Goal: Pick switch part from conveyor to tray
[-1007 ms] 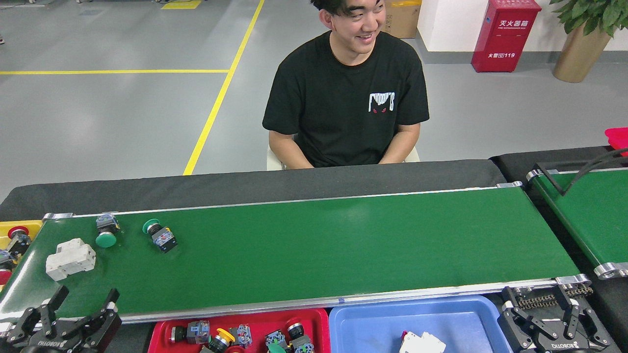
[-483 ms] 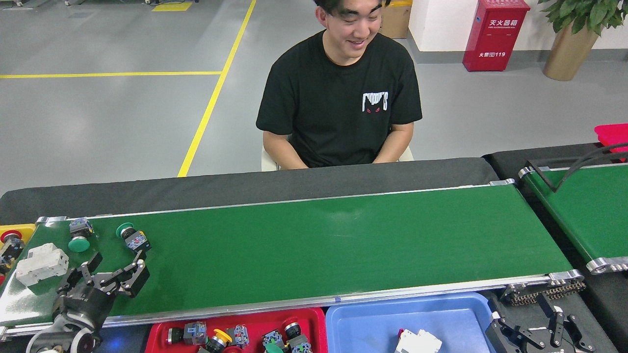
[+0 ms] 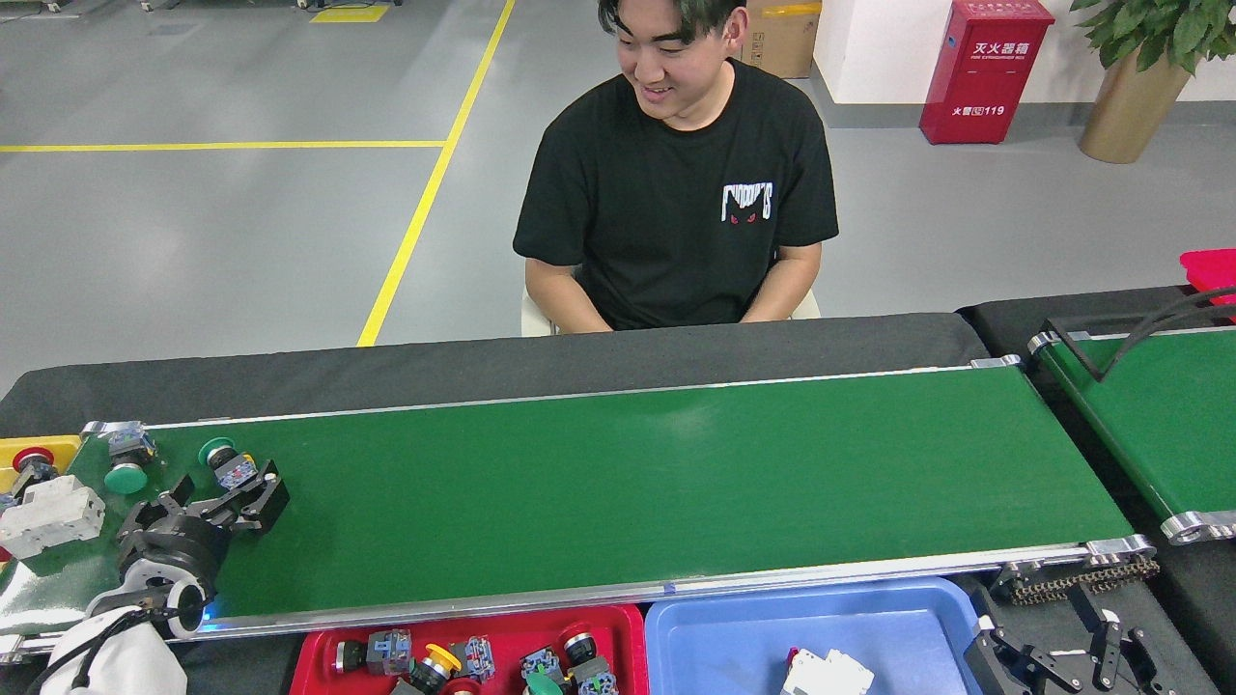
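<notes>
Here green-capped switch part (image 3: 230,465) just beyond open left tool (image 3: 224,495).

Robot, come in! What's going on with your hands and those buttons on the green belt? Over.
Left gripper open, beside green button switch. Right gripper low by blue tray, holding nothing. White block and second switch close by.

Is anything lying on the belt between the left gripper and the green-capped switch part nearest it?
Nothing: in the head view the left gripper hangs open just short of the green-capped switch part.
</notes>
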Motion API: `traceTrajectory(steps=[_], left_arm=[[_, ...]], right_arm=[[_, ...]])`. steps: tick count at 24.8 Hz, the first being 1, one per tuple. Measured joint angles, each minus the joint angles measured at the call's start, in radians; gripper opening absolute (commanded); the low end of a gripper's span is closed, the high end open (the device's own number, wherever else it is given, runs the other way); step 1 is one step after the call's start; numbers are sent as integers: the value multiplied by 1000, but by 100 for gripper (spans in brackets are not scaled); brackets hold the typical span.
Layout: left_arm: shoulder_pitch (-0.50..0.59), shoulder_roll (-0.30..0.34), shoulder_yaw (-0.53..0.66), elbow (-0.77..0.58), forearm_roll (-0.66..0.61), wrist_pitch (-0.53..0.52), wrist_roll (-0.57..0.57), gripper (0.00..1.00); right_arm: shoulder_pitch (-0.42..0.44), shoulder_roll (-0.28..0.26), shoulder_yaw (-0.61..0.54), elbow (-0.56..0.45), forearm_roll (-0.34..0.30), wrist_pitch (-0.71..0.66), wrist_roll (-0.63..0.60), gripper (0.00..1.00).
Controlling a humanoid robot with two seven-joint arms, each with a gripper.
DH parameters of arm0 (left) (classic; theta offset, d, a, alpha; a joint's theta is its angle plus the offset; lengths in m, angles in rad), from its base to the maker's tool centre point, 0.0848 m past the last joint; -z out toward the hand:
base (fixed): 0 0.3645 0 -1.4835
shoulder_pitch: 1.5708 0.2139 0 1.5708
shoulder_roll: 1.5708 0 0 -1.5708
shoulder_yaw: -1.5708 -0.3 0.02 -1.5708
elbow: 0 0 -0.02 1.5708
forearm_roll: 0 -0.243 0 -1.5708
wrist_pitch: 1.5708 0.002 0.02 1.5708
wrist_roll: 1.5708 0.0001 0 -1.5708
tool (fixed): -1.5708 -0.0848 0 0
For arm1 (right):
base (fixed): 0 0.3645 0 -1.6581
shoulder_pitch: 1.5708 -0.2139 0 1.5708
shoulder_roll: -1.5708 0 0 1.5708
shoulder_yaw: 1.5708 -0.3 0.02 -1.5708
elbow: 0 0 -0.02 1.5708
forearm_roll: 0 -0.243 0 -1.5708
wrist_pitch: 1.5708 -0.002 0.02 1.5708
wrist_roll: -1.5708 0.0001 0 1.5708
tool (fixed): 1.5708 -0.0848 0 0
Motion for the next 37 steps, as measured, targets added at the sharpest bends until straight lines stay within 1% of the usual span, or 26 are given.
traceTrajectory(steps=[1, 4, 6, 8, 10, 14, 16, 17, 18, 20, 21, 22, 23, 26, 30, 32, 34, 36, 37], left_arm=[[-3, 2, -11, 16, 1, 15, 30, 30], [1, 2, -29, 32, 2, 37, 112, 14], [16, 2, -39, 24, 2, 41, 146, 9], [62, 1, -49, -35, 2, 2, 161, 7], [139, 1, -51, -163, 5, -53, 171, 6], [378, 1, -49, -511, 27, -248, 176, 6], [500, 2, -50, -668, 33, -359, 175, 8], [556, 2, -51, -741, 34, -428, 174, 10], [620, 3, -51, -809, 34, -493, 173, 22], [721, 2, -53, -903, 34, -583, 168, 72], [754, 1, -54, -933, 34, -612, 163, 88], [777, 0, -54, -951, 34, -627, 161, 98], [793, -9, -55, -965, 37, -638, 159, 99], [810, -44, -56, -983, 55, -653, 158, 100], [822, -56, -47, -1001, 59, -657, 155, 100], [823, -86, -25, -1006, 59, -652, 155, 100], [823, -124, 19, -1009, 59, -524, 155, 100], [823, -135, 79, -1009, 60, -361, 159, 100], [823, -135, 112, -1008, 61, -302, 160, 100]], right_arm=[[9, 2, 0, 0, 0, 0, -18, 99], [17, 15, -1, 0, 0, -4, -61, 99], [21, 21, -1, 0, 0, 30, -74, 99], [35, 21, -1, 0, 0, 67, -80, 99], [42, 21, -8, 0, 0, 82, -82, 99], [52, 21, -20, 0, 0, 94, -83, 99], [60, 21, -20, 0, 0, 94, -84, 99], [62, 21, -20, 0, 0, 95, -84, 99], [64, 21, -20, 0, 0, 95, -84, 99], [65, 21, -20, 0, 0, 95, -85, 99], [65, 21, -20, 0, 0, 95, -85, 99], [65, 21, -20, 0, 0, 95, -85, 99], [68, 21, -20, 0, 0, 95, -85, 99], [75, 21, -20, 0, 0, 96, -85, 99], [75, 21, -20, 0, 0, 97, -86, 99], [76, 21, -20, 0, 0, 97, -86, 99], [76, 21, -20, 0, 0, 97, -88, 99], [77, 21, -20, 0, 0, 97, -89, 99], [77, 21, -20, 0, 0, 97, -89, 99]])
